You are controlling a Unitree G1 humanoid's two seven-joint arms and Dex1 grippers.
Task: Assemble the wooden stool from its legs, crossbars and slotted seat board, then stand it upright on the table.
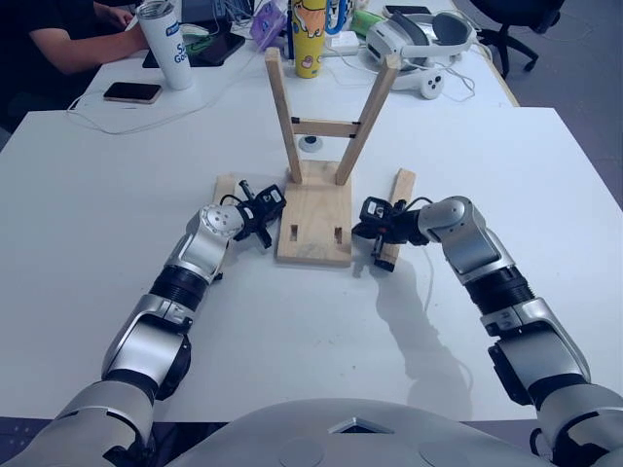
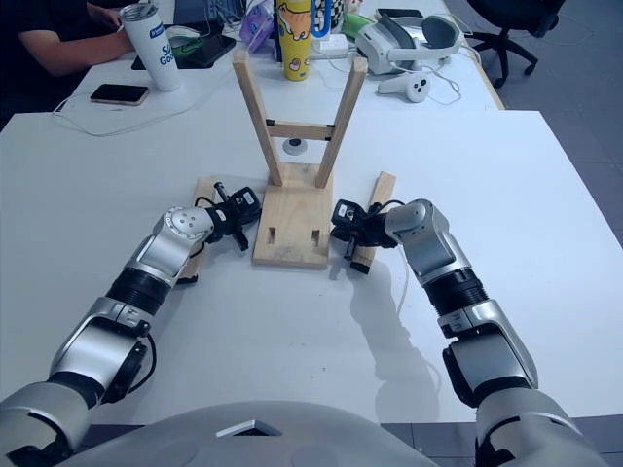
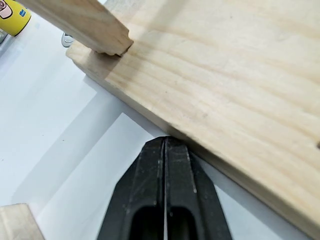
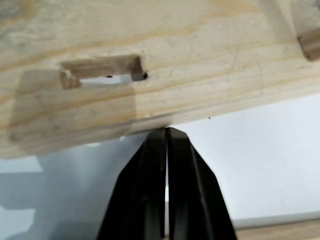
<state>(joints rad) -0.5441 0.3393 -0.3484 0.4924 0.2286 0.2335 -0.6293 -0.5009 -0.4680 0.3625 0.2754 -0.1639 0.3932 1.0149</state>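
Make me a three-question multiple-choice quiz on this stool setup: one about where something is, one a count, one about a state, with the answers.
1. Where does the loose wooden piece near the right gripper lie?
A. flat on the table, right of the seat board
B. on top of the seat board
C. standing in a slot

2. How many legs stand in the seat board?
A. one
B. two
C. four

3. How are the left gripper fingers?
A. wide open
B. shut, empty
C. shut on a leg

Answers:
1 A, it lies on the table past the board's right edge.
2 B, two rise from the far slots, joined by a crossbar.
3 B, the left wrist view shows them pressed together with nothing between.
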